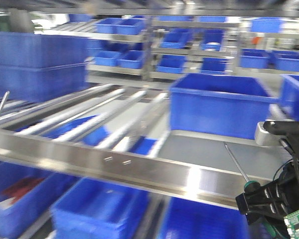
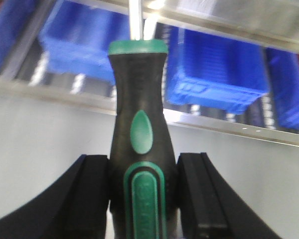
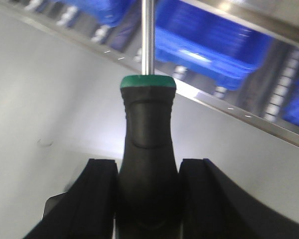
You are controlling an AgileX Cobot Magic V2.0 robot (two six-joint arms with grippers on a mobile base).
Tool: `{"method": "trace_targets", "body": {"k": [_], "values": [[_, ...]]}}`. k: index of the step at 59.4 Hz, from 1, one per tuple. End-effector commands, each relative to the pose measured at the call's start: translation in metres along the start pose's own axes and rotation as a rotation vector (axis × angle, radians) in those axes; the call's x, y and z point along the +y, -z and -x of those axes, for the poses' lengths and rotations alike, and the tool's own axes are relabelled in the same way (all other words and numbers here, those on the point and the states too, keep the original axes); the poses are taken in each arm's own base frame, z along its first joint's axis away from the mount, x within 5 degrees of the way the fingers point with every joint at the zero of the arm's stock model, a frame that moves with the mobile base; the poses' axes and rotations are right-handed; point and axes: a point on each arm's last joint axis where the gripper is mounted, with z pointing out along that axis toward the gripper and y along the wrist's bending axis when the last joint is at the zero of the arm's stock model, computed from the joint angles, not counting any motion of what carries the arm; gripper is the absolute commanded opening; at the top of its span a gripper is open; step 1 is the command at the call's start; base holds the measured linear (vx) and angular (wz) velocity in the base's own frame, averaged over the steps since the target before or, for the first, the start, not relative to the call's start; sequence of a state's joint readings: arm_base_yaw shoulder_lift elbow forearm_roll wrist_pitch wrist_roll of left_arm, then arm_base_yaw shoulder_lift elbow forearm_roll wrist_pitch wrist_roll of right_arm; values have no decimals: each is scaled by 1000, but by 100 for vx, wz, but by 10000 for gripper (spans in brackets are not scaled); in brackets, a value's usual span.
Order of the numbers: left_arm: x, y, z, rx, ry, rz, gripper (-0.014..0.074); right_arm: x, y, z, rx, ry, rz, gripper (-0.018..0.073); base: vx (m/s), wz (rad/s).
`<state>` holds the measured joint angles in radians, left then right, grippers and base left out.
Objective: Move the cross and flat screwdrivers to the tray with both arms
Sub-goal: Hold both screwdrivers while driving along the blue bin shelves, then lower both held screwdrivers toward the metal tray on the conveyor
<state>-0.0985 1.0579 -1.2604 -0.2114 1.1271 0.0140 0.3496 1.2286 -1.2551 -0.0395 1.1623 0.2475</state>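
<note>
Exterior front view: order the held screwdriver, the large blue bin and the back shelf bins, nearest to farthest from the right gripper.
1. Screwdriver, clamped in the right gripper itself.
2. Large blue bin, ahead and leftward.
3. Back shelf bins, far behind it.

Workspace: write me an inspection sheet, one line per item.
Surface: shiny grey metal tray, raised rim; view blurred.
Job's things: left screwdriver and right screwdriver, each gripped at the handle, not yet on the tray.
Clutter: red objects in a lower bin.
Grippers: left gripper and right gripper each closed on its screwdriver.
Cables: black wires beside the right gripper.
Surroundings: shelving holding blue bins.
</note>
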Motion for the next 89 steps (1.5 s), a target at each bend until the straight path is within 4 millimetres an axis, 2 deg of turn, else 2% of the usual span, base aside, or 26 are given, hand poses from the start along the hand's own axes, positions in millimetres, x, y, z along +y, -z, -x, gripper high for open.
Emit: {"method": "trace_targets", "body": {"k": [1,37,89], "values": [[-6,15,9,-116,3,-32,-1,0,18,8,-107,4,21,-9,26,-74],[-6,15,9,-116,3,-32,-1,0,17,7,-105,4,20,-9,28,-40],[-6,14,9,-115,3,-31,-1,0,18,8,-109,6,20,-9,12,-10]]}}
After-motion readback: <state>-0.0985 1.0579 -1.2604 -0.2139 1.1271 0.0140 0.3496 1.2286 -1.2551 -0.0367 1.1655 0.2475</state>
